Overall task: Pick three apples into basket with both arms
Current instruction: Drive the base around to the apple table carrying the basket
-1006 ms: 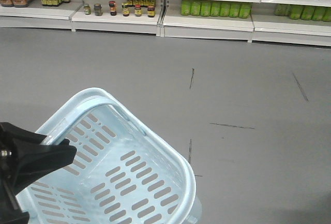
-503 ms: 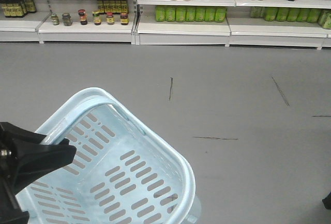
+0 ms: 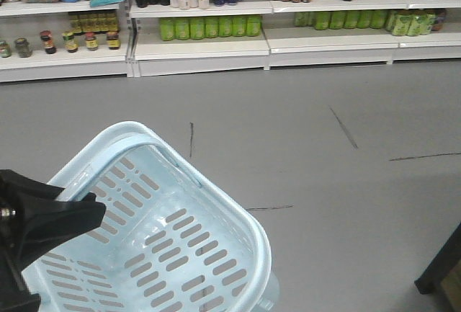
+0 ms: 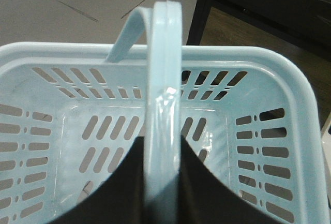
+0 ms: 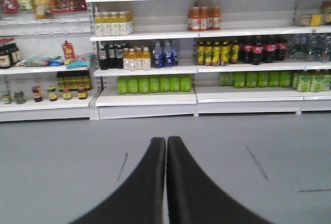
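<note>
The pale blue basket [image 3: 180,254] hangs at the lower left of the front view, tilted, with nothing inside. My left gripper [image 3: 86,207] is shut on its handle [image 4: 164,53]; in the left wrist view the handle runs straight up between the two black fingers of that gripper [image 4: 163,144], above the slotted basket floor [image 4: 103,131]. My right gripper [image 5: 166,141] points at the shelves, shut, with nothing between its fingers. The apples are out of view.
Grey floor [image 3: 302,132] stretches to white shop shelves [image 3: 202,45] stocked with bottles and jars. A dark table leg [image 3: 438,269] shows at the lower right, and the same dark frame [image 4: 248,6] lies just beyond the basket in the left wrist view.
The shelves and floor marks have slid left in the front view while the basket and left gripper kept their place. The dark leg has come into view at the lower right.
</note>
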{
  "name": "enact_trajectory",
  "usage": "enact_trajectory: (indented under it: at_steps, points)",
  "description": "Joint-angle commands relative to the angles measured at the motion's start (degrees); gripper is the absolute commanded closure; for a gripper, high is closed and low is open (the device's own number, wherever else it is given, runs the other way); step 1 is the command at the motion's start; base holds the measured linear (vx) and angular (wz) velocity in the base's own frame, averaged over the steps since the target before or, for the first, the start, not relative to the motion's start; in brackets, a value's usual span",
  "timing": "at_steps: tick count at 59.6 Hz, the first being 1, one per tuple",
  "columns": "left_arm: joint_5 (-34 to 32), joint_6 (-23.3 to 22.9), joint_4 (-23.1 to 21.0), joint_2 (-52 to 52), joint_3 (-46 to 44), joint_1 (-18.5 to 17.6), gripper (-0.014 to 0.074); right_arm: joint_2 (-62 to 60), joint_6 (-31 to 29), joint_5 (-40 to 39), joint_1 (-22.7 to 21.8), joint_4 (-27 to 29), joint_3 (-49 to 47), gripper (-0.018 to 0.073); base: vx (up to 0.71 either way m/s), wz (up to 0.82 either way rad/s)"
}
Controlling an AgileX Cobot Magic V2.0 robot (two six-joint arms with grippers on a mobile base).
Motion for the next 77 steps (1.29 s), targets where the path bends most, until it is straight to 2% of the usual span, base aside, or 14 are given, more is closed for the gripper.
enact_trajectory:
  at_steps: [1,77]
  points:
    - [-4.69,-0.18,-2.13,-0.65,-1.76,-0.25,0.0602,-0.68,-0.14,-4.14,-0.43,-0.13,0.82,0.0567,0.25,-0.43]
    - [-4.69,-0.18,-2.13,-0.65,-1.76,-0.25,0.0602,-0.68,-0.14,-4.14,-0.43,-0.13,0.82,0.0567,0.17,-0.64]
